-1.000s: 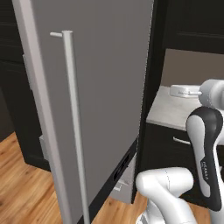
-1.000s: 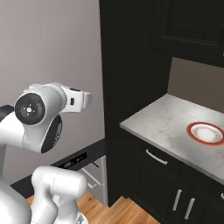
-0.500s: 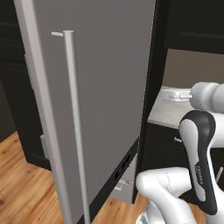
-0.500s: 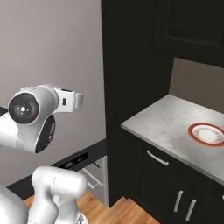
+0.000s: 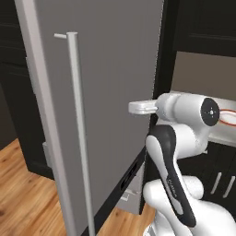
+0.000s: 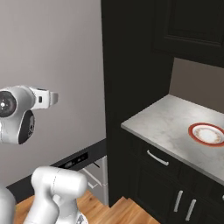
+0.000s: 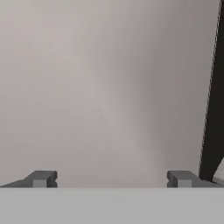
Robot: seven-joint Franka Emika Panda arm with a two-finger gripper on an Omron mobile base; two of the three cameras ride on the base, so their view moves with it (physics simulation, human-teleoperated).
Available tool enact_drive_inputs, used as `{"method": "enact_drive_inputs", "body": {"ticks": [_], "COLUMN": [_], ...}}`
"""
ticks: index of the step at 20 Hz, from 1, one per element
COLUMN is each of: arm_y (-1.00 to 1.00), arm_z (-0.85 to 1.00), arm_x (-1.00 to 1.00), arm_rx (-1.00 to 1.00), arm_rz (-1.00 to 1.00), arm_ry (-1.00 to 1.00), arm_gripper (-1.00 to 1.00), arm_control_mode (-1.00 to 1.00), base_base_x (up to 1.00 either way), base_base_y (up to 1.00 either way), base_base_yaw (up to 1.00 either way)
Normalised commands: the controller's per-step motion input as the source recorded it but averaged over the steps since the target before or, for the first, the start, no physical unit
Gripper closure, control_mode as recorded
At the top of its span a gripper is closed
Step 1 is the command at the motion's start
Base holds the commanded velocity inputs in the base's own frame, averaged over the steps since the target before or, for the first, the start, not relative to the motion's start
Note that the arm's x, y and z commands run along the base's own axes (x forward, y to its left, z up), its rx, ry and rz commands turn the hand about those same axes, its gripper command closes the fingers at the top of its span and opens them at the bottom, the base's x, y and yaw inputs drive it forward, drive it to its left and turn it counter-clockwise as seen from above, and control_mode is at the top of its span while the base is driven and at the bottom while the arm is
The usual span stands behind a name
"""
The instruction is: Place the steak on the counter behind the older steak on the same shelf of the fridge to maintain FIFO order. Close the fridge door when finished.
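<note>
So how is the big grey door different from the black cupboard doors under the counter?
The fridge door is light grey, plain and tall; the cabinet doors are black, panelled and short. The fridge door has one long thin handle running nearly its whole height; the cabinet doors have small silver handles. The fridge door stands swung partly open; the cabinet doors look shut. Both have upright metal-coloured handles.

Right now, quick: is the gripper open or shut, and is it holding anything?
Gripper: open, fingers spread wide, nothing between them, facing the fridge door.
</note>
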Motion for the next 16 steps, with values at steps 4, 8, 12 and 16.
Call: {"method": "enact_drive_inputs", "body": {"ticks": [4, 8, 12, 16], "arm_y": [0.55, 0.60, 0.54, 0.41], "arm_z": [0.00, 0.00, 0.00, 0.00], "arm_x": [0.99, 1.00, 0.87, 0.80], "arm_rx": [0.00, 0.00, 0.00, 0.00], "arm_rz": [-0.07, -0.14, -0.15, -0.18], "arm_ry": [0.00, 0.00, 0.03, 0.06], "arm_gripper": [-1.00, -1.00, -1.00, -1.00], "arm_control_mode": [-1.00, -1.00, -1.00, -1.00], "base_base_x": [0.00, 0.00, 0.00, 0.00], "base_base_y": [0.00, 0.00, 0.00, 0.00], "base_base_yaw": [0.00, 0.00, 0.00, 0.00]}}
